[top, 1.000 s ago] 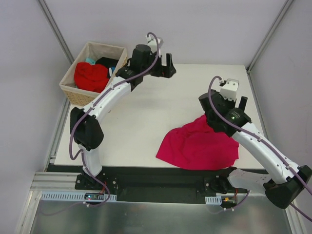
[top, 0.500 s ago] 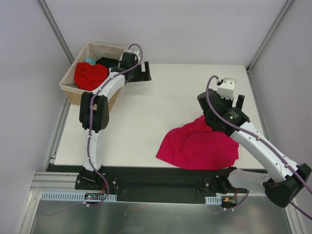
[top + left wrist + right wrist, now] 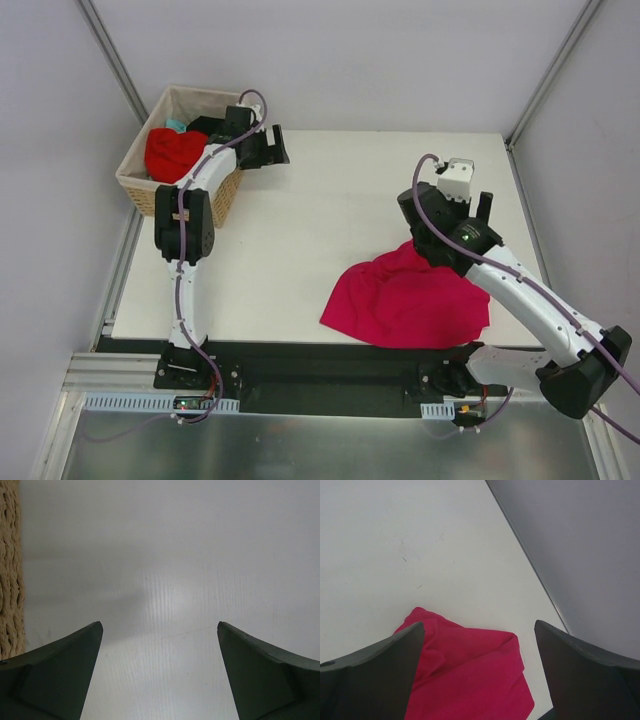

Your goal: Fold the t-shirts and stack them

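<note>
left gripper [image 3: 266,150] spread wide, empty, over table [image 3: 330,200] beside basket [image 3: 133,183] | right gripper [image 3: 479,622] spread wide, empty, above crumpled crimson-pink t-shirt [image 3: 405,305] | red t-shirt [image 3: 172,155] in basket

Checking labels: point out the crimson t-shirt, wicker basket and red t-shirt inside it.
crimson t-shirt [image 3: 405,300], top view, middle of cloth.
wicker basket [image 3: 140,197], top view, front wall.
red t-shirt [image 3: 172,155], top view, middle of bundle.

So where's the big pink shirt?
The shirt lies crumpled on the table's near-right part in the top view, beside the right arm, far from the basket.
</note>
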